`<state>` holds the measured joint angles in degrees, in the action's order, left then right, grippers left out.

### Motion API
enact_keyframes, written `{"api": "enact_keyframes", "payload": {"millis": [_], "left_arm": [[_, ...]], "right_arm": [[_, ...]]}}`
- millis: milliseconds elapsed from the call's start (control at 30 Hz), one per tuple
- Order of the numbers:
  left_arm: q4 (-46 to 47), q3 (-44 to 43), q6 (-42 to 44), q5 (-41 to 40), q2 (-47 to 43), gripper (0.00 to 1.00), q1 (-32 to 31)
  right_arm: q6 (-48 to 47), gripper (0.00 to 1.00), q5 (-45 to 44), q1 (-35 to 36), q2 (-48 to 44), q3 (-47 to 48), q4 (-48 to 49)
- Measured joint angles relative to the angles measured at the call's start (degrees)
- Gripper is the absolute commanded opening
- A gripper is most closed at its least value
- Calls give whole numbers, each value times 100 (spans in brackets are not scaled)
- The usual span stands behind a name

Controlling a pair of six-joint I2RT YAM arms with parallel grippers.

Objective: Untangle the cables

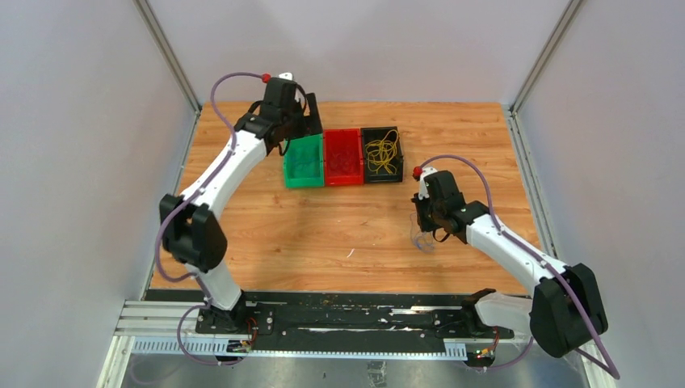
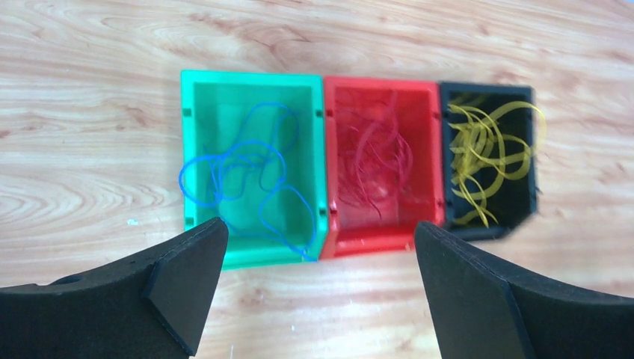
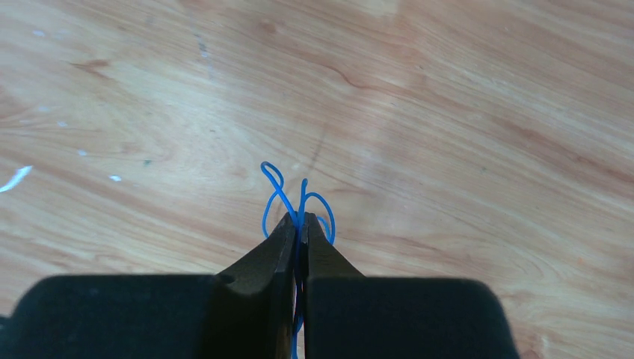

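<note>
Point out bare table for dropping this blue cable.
Free: wide wood between the arm bases and the green bin, red bin, black bin, around the right gripper pinching the blue cable. Crowded: every bin holds cables.

Three small bins sit in a row on the wooden table, the red bin in the middle holding red cables. The green bin touching its left side holds blue cables, one loop spilling over the left wall. The black bin on its right holds yellow cables. Below the red bin, the left gripper hangs with its jaws spread wide.
</note>
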<state>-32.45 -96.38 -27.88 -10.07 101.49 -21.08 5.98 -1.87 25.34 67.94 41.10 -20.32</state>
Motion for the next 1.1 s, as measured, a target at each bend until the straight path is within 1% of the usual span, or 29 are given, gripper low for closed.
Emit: {"api": "enact_keyframes", "payload": {"millis": [67,167,300,400,467,567,667,733,867,1000,1033,1067,1100], "left_arm": [[225,476,153,291,-542,100,0],[776,1467,437,981,-1545,100,0],[1685,2920,721,2201,-2837,100,-11],[2286,3904,852,3191,-3484,100,-160],[2538,4299,953,3633,-3679,100,-431],[2765,4660,1121,4085,-3823,100,-1078],[2970,4754,1233,4354,-3869,99,-1600],[3136,4754,1272,4415,-3873,95,-1821],[3401,4730,1287,4437,-3711,82,-2087],[3497,4548,1287,4435,-3263,62,-2286],[3504,4509,1270,4435,-3176,53,-2326],[3515,4470,1268,4433,-3088,42,-2369],[3530,4441,1259,4426,-3021,24,-2400]], "right_arm": [[-28,0,306,0,-146,0,92],[-101,0,841,-2,-435,-2,286],[-127,0,1764,-2,-876,-2,678],[-81,0,2533,-2,-1231,-11,1106],[24,0,2931,-2,-1419,-13,1349],[232,0,3491,-2,-1646,-13,1705],[446,0,3998,0,-1729,-11,1996],[619,0,4323,0,-1749,-11,2173],[872,0,4723,0,-1766,-11,2424],[1060,0,4935,2,-1779,-11,2559],[1097,0,4962,4,-1779,-11,2588],[1121,0,4990,7,-1779,-11,2614],[1145,0,5018,13,-1779,-11,2640]]}}
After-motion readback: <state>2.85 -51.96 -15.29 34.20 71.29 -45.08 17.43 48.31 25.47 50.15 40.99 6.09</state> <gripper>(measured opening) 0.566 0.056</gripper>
